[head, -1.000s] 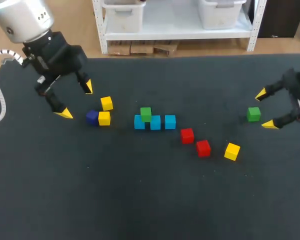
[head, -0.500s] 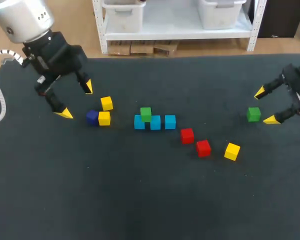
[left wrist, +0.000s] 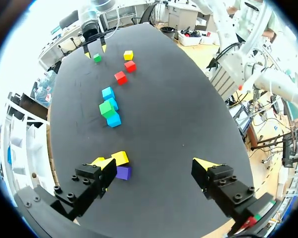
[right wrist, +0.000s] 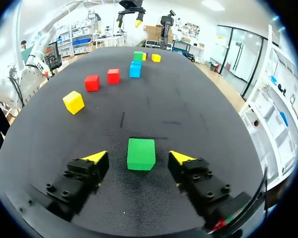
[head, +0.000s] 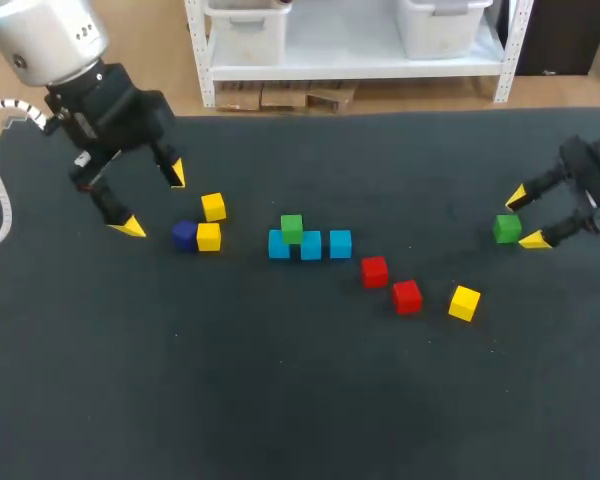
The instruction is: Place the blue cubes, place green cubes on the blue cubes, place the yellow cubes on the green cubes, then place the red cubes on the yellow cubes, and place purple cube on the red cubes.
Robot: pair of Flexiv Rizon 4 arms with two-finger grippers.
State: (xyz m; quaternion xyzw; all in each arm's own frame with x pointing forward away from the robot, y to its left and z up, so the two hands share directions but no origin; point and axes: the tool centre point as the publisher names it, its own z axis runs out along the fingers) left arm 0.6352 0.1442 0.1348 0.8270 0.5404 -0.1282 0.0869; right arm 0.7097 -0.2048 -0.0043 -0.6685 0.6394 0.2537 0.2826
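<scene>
Three blue cubes (head: 311, 245) lie in a row mid-table, and one green cube (head: 292, 228) sits on top of them. A second green cube (head: 507, 229) (right wrist: 141, 153) lies at the far right between the fingers of my right gripper (head: 526, 218) (right wrist: 139, 157). That gripper is open, with a small gap on each side of the cube. Two red cubes (head: 374, 271) (head: 407, 296) and a yellow cube (head: 464, 302) lie right of the row. Two yellow cubes (head: 213, 207) (head: 209, 237) and the purple cube (head: 185, 235) sit at the left. My left gripper (head: 152, 201) (left wrist: 154, 166) hangs open beside them, holding nothing.
The dark table mat (head: 300, 400) stretches bare toward the front. Behind the table's far edge stands a white shelf.
My right gripper has lowered around the green cube and its fingers have drawn closer together. The left arm and the cubes have not moved.
</scene>
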